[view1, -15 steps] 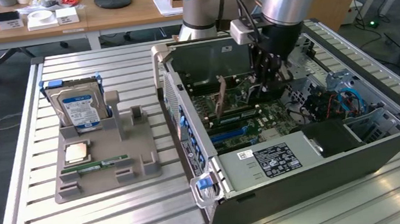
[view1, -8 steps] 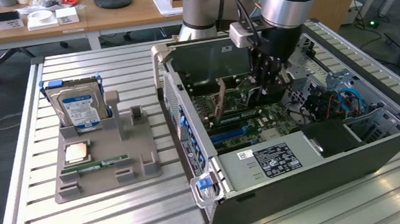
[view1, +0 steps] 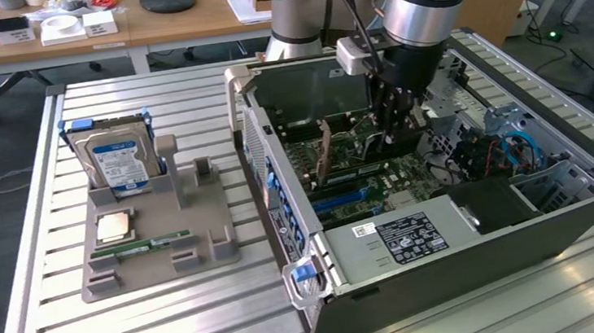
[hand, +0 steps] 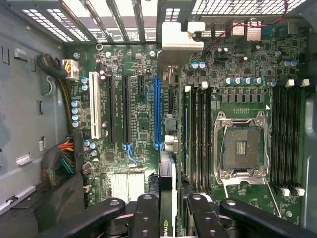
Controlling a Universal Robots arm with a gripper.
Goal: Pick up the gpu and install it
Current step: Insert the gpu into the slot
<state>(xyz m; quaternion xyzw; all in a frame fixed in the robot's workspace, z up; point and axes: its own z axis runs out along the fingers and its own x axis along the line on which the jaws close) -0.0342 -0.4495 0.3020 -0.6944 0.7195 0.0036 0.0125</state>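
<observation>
In the wrist view the gpu (hand: 167, 188) appears edge-on, a thin card running between the two dark fingers (hand: 147, 215) of my gripper (hand: 171, 220). Its silver end bracket (hand: 181, 37) reaches toward the slotted rear wall of the case. The gripper is shut on the gpu. The card hangs just beside the long blue expansion slot (hand: 157, 109) on the green motherboard (hand: 138, 124). In the exterior view my gripper (view1: 398, 136) is lowered inside the open computer case (view1: 468, 240), over the motherboard. I cannot tell whether the card touches a slot.
A grey parts holder (view1: 151, 238) on the exterior view's left carries a hard drive (view1: 113, 155), a CPU (view1: 115, 226) and a RAM stick (view1: 152, 244). Inside the case lie RAM slots (hand: 198, 134), an empty CPU socket (hand: 241, 148) and power cables (hand: 59, 163). Case walls ring the gripper.
</observation>
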